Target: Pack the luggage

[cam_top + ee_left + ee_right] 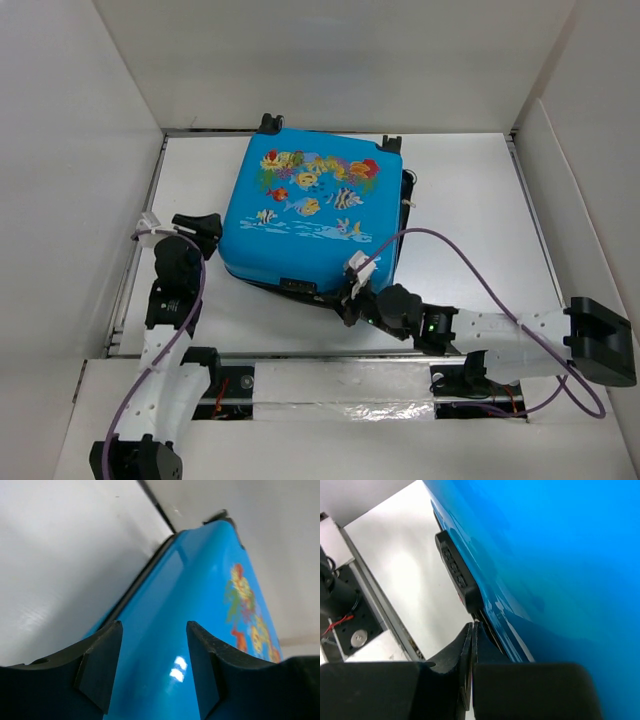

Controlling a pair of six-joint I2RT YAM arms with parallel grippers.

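The luggage (310, 210), a bright-blue suitcase with a fish and coral print, lies flat and closed in the middle of the table. My left gripper (208, 230) is open at its left side. In the left wrist view the blue shell (200, 605) shows between and beyond the spread fingers of that gripper (152, 650). My right gripper (350, 300) is at the suitcase's near edge. In the right wrist view its jaws (472, 630) are pressed together, tips at the dark seam under the blue shell (545, 555). I see nothing between them.
A black lock block (457, 577) sits on the near seam just left of my right gripper; it also shows in the top view (300, 287). White walls enclose the table (470, 200) on three sides. Black wheels (270, 122) point to the far wall.
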